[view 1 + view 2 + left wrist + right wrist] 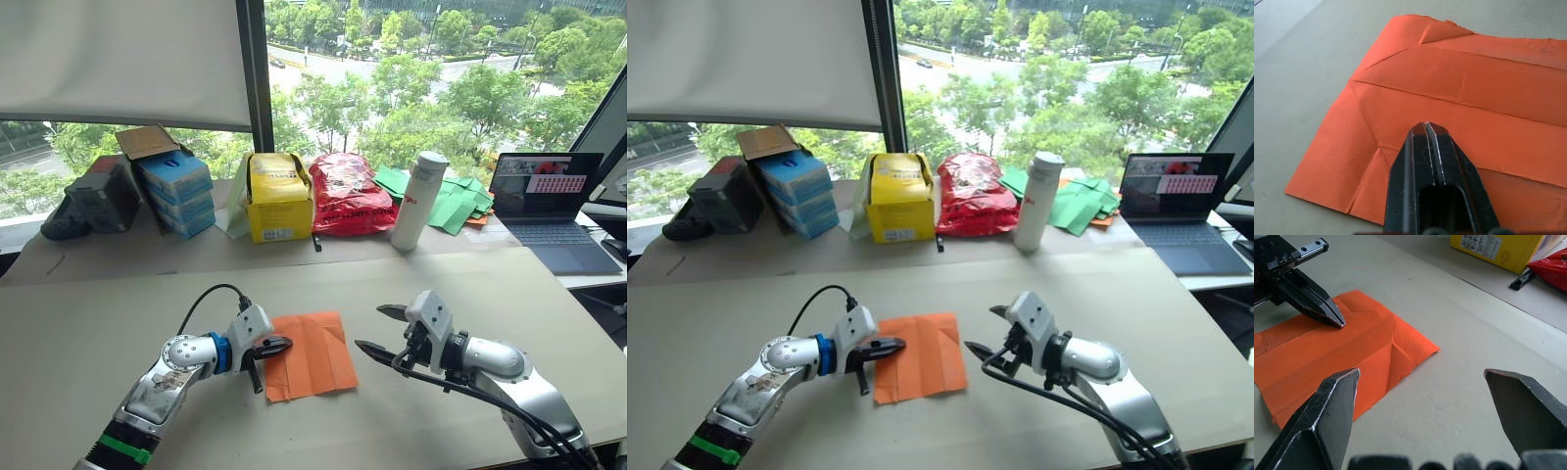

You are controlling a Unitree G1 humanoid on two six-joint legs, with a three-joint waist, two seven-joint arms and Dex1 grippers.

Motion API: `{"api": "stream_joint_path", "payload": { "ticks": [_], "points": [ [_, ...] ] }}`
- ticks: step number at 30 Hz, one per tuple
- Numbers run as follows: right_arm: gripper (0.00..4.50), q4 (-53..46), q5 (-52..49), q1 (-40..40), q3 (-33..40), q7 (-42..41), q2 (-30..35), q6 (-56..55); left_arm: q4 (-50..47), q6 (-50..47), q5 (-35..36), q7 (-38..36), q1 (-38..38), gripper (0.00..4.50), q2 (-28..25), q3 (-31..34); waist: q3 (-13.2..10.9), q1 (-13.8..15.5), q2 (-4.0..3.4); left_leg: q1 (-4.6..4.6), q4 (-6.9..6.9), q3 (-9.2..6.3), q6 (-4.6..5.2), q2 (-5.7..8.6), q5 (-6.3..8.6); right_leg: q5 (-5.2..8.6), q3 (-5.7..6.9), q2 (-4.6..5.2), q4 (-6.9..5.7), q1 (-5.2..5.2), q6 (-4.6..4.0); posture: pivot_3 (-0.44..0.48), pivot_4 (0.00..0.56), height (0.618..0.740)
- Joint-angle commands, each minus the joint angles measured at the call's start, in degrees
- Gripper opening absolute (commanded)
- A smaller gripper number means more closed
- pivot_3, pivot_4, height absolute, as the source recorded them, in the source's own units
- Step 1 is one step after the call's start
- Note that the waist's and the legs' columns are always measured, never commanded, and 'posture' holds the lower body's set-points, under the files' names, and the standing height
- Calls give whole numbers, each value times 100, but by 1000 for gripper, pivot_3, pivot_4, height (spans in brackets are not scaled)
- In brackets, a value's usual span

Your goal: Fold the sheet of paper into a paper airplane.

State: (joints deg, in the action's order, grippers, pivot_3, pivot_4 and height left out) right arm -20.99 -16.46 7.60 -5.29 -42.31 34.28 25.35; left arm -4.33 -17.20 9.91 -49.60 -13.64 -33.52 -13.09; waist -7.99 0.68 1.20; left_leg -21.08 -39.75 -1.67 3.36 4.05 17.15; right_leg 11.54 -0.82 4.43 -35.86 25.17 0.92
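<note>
Left eye view, lower centre: sheet of paper (310,356) flat on table (470,284), left gripper (276,345) pressed closed at its edge, gripping nothing; right wrist view: right gripper (1422,399) spread wide, empty, near the sheet.

Office (laptop (549,201), high window (441,78))

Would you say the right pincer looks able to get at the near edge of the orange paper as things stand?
Probably yes. The right pincer is open just beside the sheet of paper, with bare table between them. The left pincer, shut, sits over the sheet's opposite side.
</note>
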Motion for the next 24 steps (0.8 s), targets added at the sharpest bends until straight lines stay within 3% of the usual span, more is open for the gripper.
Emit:
{"api": "stream_joint_path", "payload": {
  "ticks": [1, 3, 6, 11, 16, 17, 24],
  "points": [
    [4500, -231, 36, 74, -77, -13, 71, 179, 110, -82, -248, -44, 140, 19, -26, -240, 0, 1, 0, 1, 0, 0, 1, 0, 0, 0, -1, 0, 0, -2, 0, 0, 150, 740],
    [4500, -129, 159, 131, -179, -20, 150, 246, 62, -93, -258, -49, 179, 19, -10, -258, 1, 0, -2, 1, 0, -1, 2, 0, 1, 0, -2, 1, 0, -2, 0, 0, 150, 740],
    [3721, -93, 267, 115, -275, -128, 298, 256, 39, -88, -287, -44, 228, 0, -1, -286, 1, 1, -2, 0, -1, 0, 5, 0, 3, 0, -1, 1, 0, -2, 1, 0, 150, 740],
    [1945, -387, 126, -78, -387, -466, 519, 324, -81, -174, -298, -35, 276, 0, 14, -319, 2, 0, -2, 0, -1, -1, 7, 0, 4, 1, -1, 1, 2, -3, 2, 0, 150, 740],
    [224, 185, 622, 272, -703, -219, 248, -37, -132, -210, -297, -57, 302, 0, 4, -305, 2, -1, -3, 3, -2, 0, 7, 0, 4, 1, -1, 1, 1, -5, 2, 0, 150, 740],
    [45, 312, 711, 346, -767, -206, 196, -125, -140, -219, -295, -60, 303, 0, 3, -303, 3, -1, -3, 3, -2, 0, 6, 0, 4, 1, 0, 0, 0, -4, 2, 0, 150, 740],
    [45, 1134, 1262, 737, -1053, -307, 150, -670, -126, -225, -317, -46, 287, 0, -2, -309, 3, 4, -3, 3, -3, 1, -13, 2, -8, 1, 7, 0, 0, -5, 2, 0, 150, 740]
  ]
}}
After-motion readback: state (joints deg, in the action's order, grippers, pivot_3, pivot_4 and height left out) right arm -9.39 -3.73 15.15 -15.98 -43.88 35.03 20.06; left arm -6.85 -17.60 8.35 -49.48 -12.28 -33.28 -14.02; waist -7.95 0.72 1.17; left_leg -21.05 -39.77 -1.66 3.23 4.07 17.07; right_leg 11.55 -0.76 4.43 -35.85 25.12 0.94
